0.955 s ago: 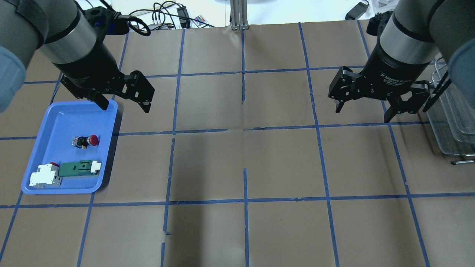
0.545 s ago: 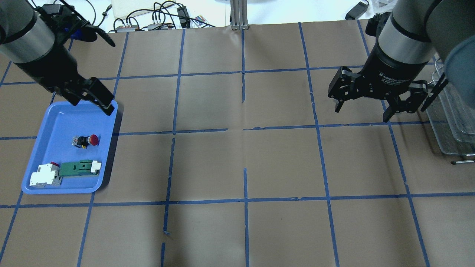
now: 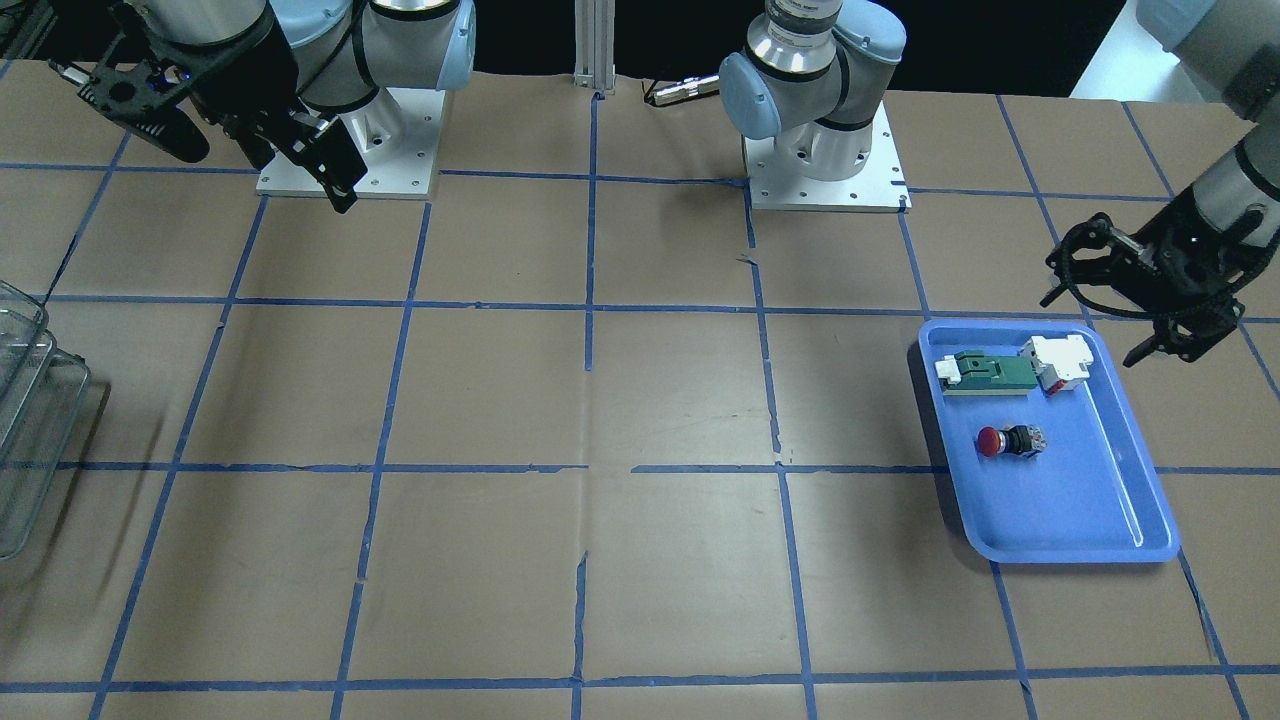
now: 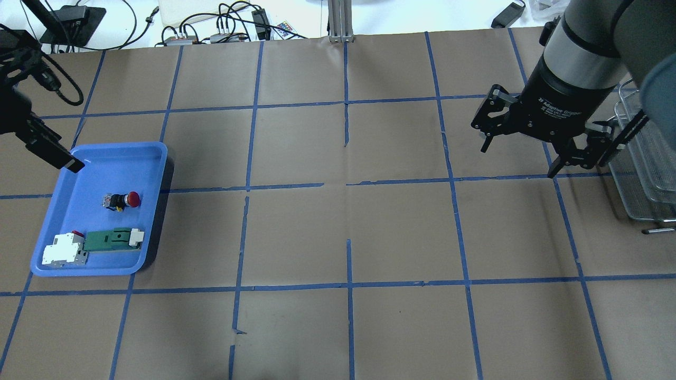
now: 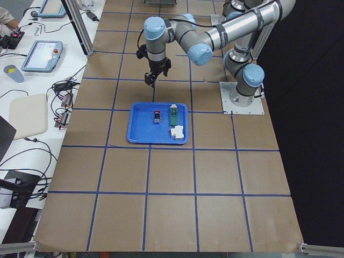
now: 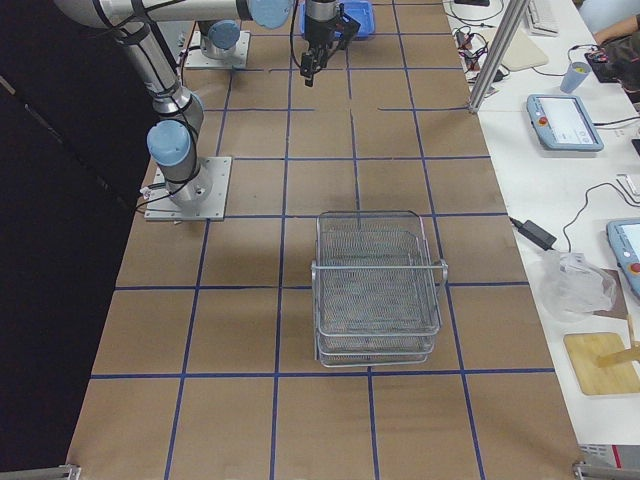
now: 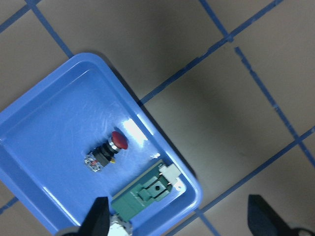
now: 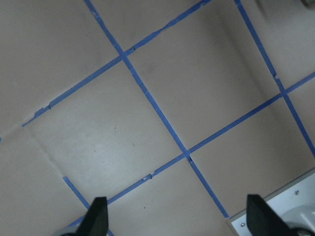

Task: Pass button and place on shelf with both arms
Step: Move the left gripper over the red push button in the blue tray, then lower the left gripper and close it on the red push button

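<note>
The button (image 4: 122, 200), red cap, black body, lies on its side in the blue tray (image 4: 90, 169) at the table's left. It also shows in the front view (image 3: 1008, 441) and the left wrist view (image 7: 108, 150). My left gripper (image 7: 179, 221) is open and empty, high above the tray's far left corner. Only one of its fingers (image 4: 53, 153) shows in the overhead view. My right gripper (image 4: 517, 161) is open and empty, above the table just left of the wire shelf (image 4: 647, 163). The shelf (image 6: 378, 290) stands empty.
A green-and-white flat part (image 4: 113, 238) and a white block with red (image 4: 63, 248) lie in the tray's near end. Cables and boxes (image 4: 222, 26) and a metal post (image 4: 340, 21) sit beyond the table's far edge. Both arm bases (image 3: 825, 160) stand at the robot's side.
My left arm has swung left, from the tray's far right corner to past its far left corner. My right gripper has turned slightly.
</note>
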`<state>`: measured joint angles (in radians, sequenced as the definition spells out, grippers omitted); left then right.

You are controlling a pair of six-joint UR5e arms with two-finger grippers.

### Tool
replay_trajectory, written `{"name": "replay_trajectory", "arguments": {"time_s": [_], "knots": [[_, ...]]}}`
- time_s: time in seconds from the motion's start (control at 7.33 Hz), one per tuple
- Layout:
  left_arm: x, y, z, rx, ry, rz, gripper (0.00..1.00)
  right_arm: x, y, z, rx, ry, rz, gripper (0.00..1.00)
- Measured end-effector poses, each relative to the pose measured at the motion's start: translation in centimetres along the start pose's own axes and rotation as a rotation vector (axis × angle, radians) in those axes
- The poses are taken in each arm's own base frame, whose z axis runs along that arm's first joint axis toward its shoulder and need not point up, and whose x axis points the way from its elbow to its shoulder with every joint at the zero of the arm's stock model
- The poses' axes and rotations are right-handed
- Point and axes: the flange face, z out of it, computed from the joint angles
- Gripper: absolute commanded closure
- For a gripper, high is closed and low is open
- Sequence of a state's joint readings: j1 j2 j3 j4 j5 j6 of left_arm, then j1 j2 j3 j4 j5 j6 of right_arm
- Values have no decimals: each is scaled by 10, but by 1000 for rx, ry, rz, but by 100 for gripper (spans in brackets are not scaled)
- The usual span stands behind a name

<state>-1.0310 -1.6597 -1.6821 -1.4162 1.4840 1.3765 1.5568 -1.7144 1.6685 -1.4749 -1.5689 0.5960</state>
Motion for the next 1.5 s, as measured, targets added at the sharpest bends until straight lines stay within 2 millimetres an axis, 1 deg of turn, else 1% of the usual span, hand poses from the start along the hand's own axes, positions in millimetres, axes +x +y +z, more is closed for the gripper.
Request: {"name": "replay_trajectory", "arguments": {"time_s": [0.14,0.27,0.41,0.55,0.82,0.95,1.09,1.23,1.5], "knots": [[-27,20,16,60,6,112,0,1,2,-2,5,-7,145,0],[-49,38,33,106,14,210,0,1,4,-3,4,-13,268,0],[-67,51,53,132,20,326,0,1,5,-3,3,-17,354,0],[-81,60,74,147,29,456,0,1,6,-4,0,-21,427,0],[-105,85,114,186,69,601,1,-3,4,-2,-11,-31,611,0],[-116,95,133,231,79,686,2,-7,1,0,-27,-50,684,0],[-127,101,148,278,87,741,2,-11,-2,4,-46,-59,752,0],[-138,106,158,319,121,770,2,-16,-7,11,-60,-50,807,0],[-157,115,178,402,210,822,2,-23,-20,26,-68,-22,854,0]]}}
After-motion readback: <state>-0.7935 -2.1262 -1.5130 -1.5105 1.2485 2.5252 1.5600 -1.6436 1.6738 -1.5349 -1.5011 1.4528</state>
